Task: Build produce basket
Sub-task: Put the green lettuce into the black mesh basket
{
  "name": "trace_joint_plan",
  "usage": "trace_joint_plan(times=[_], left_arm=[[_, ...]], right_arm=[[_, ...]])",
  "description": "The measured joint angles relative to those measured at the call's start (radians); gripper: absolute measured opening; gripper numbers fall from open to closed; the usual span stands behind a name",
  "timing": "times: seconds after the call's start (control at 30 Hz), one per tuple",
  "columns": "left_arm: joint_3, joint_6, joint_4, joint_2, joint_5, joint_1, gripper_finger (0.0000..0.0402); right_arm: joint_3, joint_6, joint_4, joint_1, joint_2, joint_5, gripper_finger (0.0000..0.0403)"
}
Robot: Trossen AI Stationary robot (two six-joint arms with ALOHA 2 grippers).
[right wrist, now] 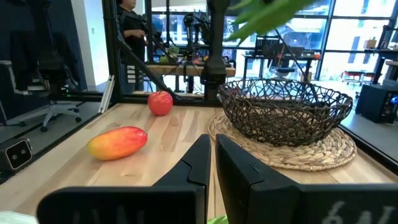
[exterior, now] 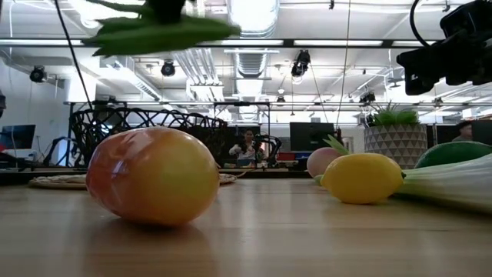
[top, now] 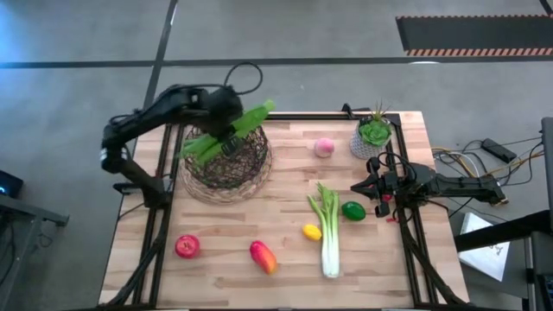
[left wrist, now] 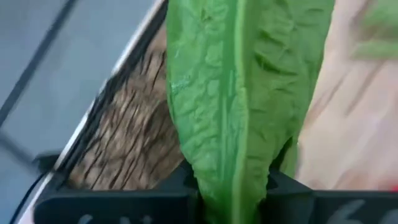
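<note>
Hanging over the wire basket [top: 226,160], ready for a drop, the long green leafy pod [top: 226,134] sits clamped in the left gripper [top: 232,136]. Mango [top: 263,256], apple [top: 187,246] and lemon [top: 312,231] wait on the table; the right gripper [top: 365,187] idles, pinched empty.

- The basket [top: 226,160] sits upper left of the high view on a woven mat [top: 197,188].
- The long pod [top: 226,134] hangs above the basket, clamped in the left gripper [top: 227,136].
- The peach [top: 324,148] lies right of the basket, the potted plant [top: 374,134] further right.
- The celery stalk [top: 328,229] lies centre-right, the lime [top: 352,210] just right of it, the lemon [top: 311,231] just left.
- The mango [top: 263,256] and apple [top: 187,247] lie lower left.
- The right gripper [top: 358,187] rests by the right table [top: 285,281] edge.
</note>
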Motion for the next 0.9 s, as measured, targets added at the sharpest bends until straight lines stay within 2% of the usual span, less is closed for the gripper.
trace_joint_plan(times=[0.27, 0.43, 0.67, 0.9], left_arm=[[-0.099, 0.18, -0.042, 0.145, 0.009, 0.035, 0.0026], [-0.211, 0.224, -0.043, 0.205, -0.007, 0.042, 0.0026], [-0.373, 0.214, 0.002, 0.208, -0.052, 0.067, 0.0026], [-0.395, 0.209, -0.033, 0.197, -0.098, 0.072, 0.0026]], right_arm=[[0.0, 0.0, 0.0, 0.0, 0.0, 0.0, 0.0018], [0.0, 0.0, 0.0, 0.0, 0.0, 0.0, 0.0018], [0.0, 0.0, 0.0, 0.0, 0.0, 0.0, 0.0018], [0.0, -0.002, 0.0, 0.0, 0.0, 0.0, 0.0018]])
